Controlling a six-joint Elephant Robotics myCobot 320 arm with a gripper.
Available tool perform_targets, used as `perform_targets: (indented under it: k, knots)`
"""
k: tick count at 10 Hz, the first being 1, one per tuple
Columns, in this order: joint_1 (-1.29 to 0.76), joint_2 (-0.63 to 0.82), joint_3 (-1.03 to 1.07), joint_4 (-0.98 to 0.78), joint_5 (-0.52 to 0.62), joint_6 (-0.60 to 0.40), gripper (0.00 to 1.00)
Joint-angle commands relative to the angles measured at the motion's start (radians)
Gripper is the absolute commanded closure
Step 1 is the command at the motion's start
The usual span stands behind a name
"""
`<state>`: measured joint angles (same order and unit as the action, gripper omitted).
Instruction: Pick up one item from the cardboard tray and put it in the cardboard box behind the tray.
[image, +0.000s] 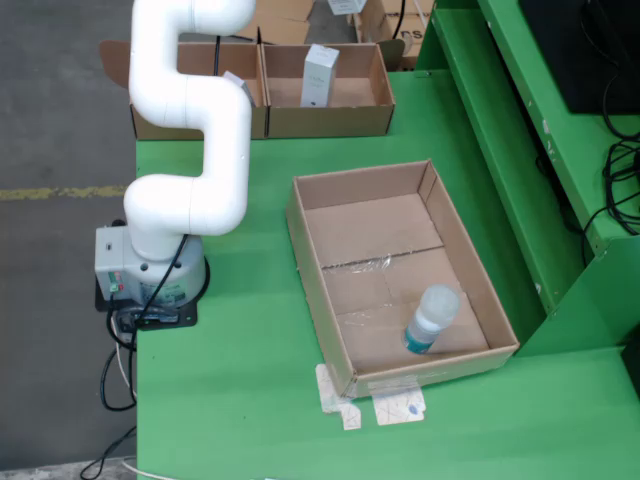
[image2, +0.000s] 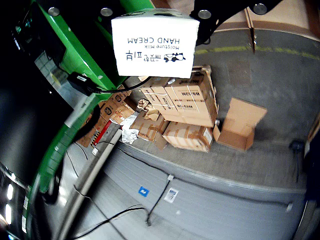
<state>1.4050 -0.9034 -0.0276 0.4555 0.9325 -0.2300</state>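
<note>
In the view that rides on the gripper, a white carton (image2: 154, 44) printed "HAND CREAM" fills the top centre. My gripper (image2: 155, 14) is shut on it, with black jaw parts showing on both sides. In the view from above, the gripper itself is out of frame; only the white arm (image: 195, 110) shows, rising at the left. The open cardboard tray (image: 310, 250) lies mid-table with a clear bottle (image: 432, 318) with a teal label on its side near the front right corner. Behind it stand two cardboard boxes (image: 330, 120). An upright white carton (image: 319, 75) stands in the right one.
The arm's base (image: 150, 275) sits at the green table's left edge with cables hanging. A raised green shelf (image: 520, 120) runs along the right. Paper labels (image: 385, 405) lie at the tray's front. The gripper view shows stacked cartons (image2: 182, 112) on the grey floor.
</note>
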Motion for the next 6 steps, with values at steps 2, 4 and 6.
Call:
perform_targets:
  k: [2,4,6]
  knots:
    - [-0.062,0.060,0.028,-0.308,0.135,0.135,1.00]
    - [-0.091,0.062,0.028,-0.375,0.243,0.205,1.00]
    - [-0.103,0.067,0.028,-0.416,0.304,0.244,1.00]
